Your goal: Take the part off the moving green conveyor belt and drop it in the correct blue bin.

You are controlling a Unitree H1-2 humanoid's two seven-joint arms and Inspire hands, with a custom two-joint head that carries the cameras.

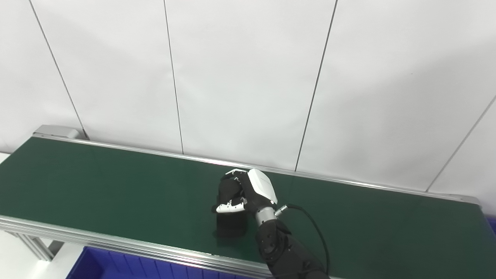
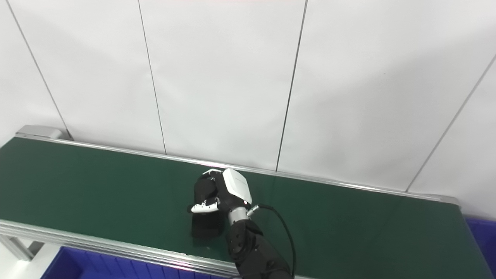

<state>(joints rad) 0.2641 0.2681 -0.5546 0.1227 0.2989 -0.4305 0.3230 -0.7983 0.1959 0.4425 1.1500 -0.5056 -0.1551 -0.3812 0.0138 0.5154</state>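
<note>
A long green conveyor belt (image 1: 116, 186) is seen running across both views in front of a white panelled wall (image 1: 248, 77), framed by silver aluminium rails (image 1: 97, 236). Near the middle of the belt a black part (image 1: 229, 211) is gripped by the right hand (image 1: 250, 192), whose arm is brought in from the bottom edge on the right side. The hand's fingers (image 1: 232, 207) are curled around the upper portion of the part, so that the part is pinched between them and the palm (the white back plate of the hand is turned upward and to the right). The lower end of the part is seen at or just above the belt surface; whether it touches the belt cannot be told, as only a dark shape and its reflection are shown there. A black cable (image 1: 314, 228) is looped from the wrist over the belt. Below the near rail a blue bin (image 1: 112, 265) is partly visible at the lower left, and the edge of a second blue bin (image 2: 484, 236) is glimpsed at the far right. The left hand is not shown in either view.
</note>
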